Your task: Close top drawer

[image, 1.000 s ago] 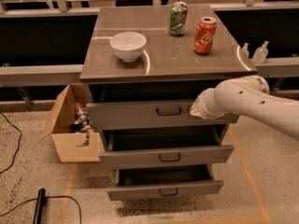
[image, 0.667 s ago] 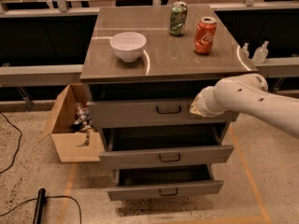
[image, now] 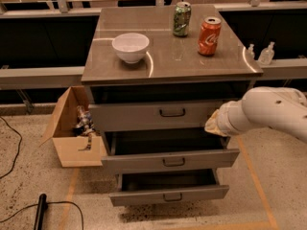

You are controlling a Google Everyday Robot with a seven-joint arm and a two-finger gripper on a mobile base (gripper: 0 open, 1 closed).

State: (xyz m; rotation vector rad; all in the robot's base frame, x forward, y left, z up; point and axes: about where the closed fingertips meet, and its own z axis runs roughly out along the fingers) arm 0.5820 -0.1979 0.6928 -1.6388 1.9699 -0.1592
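The top drawer is the tall grey front under the table top, with a small dark handle at its centre. It stands pulled out a little, with a dark gap above it. My gripper is at the right end of this drawer front, a little in front of its face. The white arm reaches in from the right and covers most of the gripper.
The middle drawer and bottom drawer stand pulled out further. On the table top are a white bowl, a green can and a red can. An open cardboard box sits on the floor at left.
My gripper has shifted slightly right and back away from the top drawer's front. The drawer front stands about where it was.
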